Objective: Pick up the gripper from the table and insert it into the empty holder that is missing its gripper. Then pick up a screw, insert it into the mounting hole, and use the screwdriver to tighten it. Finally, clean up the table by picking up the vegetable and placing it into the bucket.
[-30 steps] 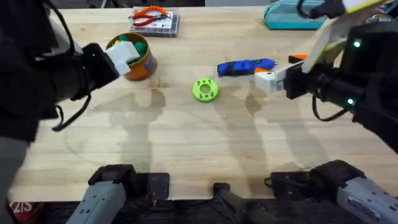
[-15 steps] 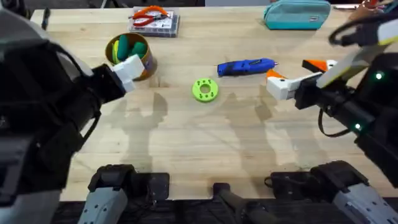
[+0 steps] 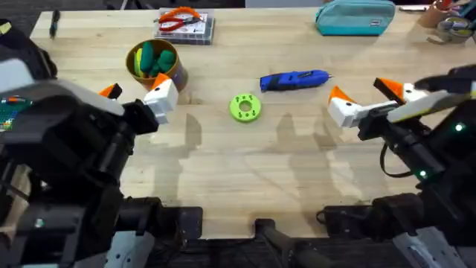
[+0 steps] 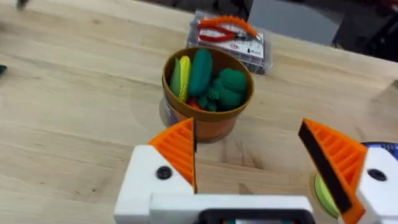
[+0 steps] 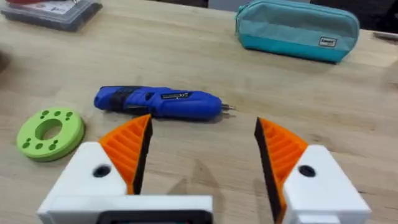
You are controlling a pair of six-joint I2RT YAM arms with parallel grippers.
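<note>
The left gripper point(image 3: 134, 95) hangs spread and empty beside the bucket point(image 3: 172, 77), where the vegetable point(image 4: 200, 71) stands among other pieces. A green disc point(image 3: 245, 107) lies mid-table point(image 3: 223, 179), the screwdriver point(image 3: 294, 80) just beyond. The right gripper point(image 3: 364, 98) hovers spread, empty, near the screwdriver.

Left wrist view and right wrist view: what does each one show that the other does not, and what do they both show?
Left wrist view alone: the orange bucket with vegetables inside.

Right wrist view alone: the teal pouch.

Both: the wooden table, the green disc, the blue screwdriver, the pliers on their clear case, and an open pair of white fingers with orange pads at the bottom edge, holding nothing.
</note>
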